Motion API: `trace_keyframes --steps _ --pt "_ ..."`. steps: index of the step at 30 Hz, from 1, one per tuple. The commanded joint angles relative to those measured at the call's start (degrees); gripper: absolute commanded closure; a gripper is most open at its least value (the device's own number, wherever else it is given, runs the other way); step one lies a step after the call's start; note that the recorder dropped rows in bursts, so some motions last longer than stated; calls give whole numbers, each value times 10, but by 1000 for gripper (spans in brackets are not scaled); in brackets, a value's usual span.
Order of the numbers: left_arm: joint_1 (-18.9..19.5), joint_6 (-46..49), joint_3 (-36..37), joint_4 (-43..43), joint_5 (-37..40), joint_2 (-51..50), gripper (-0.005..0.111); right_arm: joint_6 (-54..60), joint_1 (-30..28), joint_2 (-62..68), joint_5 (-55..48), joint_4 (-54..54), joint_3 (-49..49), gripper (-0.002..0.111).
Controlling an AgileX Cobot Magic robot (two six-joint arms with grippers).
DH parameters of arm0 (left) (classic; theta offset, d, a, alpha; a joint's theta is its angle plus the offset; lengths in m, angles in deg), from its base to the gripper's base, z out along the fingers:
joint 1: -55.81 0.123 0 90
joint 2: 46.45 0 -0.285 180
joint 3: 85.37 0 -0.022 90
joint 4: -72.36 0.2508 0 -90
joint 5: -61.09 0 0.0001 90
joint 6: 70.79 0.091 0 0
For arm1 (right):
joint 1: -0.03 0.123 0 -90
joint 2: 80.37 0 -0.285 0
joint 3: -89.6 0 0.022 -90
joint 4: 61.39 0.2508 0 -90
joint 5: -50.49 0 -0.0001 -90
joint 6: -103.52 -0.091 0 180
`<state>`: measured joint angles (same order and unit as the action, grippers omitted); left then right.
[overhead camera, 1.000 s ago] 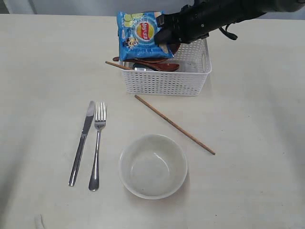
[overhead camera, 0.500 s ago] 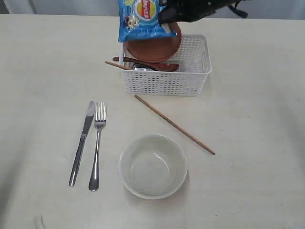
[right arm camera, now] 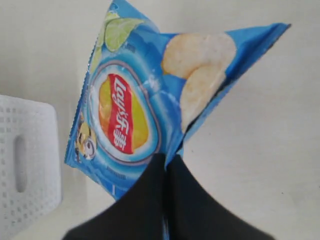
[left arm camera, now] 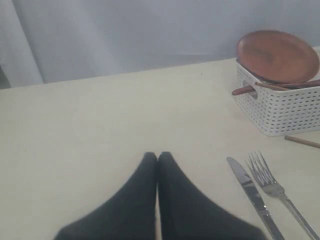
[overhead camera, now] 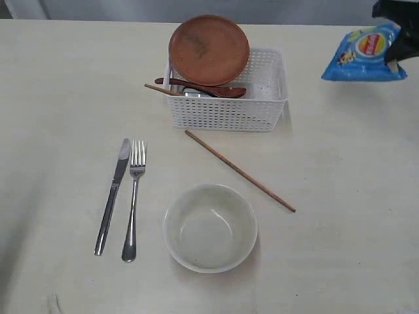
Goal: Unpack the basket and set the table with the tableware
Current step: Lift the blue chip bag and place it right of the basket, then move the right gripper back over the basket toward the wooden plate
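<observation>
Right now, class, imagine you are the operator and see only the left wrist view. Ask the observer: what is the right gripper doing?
Observer: The right gripper is shut on the blue chips bag, well to the right of the basket.
Operator: Is a bowl out yet?
Observer: Yes, an off-white bowl stands on the table, right of the fork.
Operator: I see only one chopstick's tip.
Observer: That whole chopstick lies slanted between basket and bowl.

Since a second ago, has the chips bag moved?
Yes. The chips bag went from above the basket to right of it, in the right hand.
</observation>
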<state>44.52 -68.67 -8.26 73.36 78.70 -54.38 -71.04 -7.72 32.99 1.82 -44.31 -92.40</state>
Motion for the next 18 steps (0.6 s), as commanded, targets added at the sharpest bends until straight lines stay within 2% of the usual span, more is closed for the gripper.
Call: trace_keyframes --steps 1,8,12,18 --pt "0 -2 1 3 -5 2 107 -19 -10 4 51 -26 50 109" --pt "0 -2 1 3 -5 2 107 -75 -46 40 45 -39 54 109" --pt "0 -2 1 3 -5 2 107 -106 -67 46 62 -87 54 109" --pt "0 -2 1 3 -5 2 107 -101 -87 46 87 -92 54 109"
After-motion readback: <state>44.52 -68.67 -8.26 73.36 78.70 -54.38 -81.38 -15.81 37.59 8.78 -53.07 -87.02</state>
